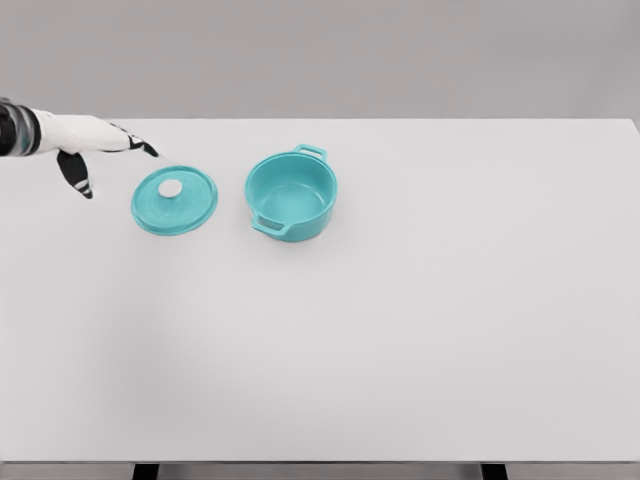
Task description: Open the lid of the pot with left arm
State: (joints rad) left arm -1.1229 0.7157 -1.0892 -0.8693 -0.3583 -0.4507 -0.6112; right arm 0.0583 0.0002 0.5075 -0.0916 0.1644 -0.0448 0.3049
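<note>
The lid (174,200) lies flat on the table (400,330) just left of the pot (291,196), apart from it, and the pot stands open. The risk I see is my left hand (95,150) catching the lid's rim as I pull away and nudging it. My fingers are spread and hold nothing, hovering just up-left of the lid
</note>
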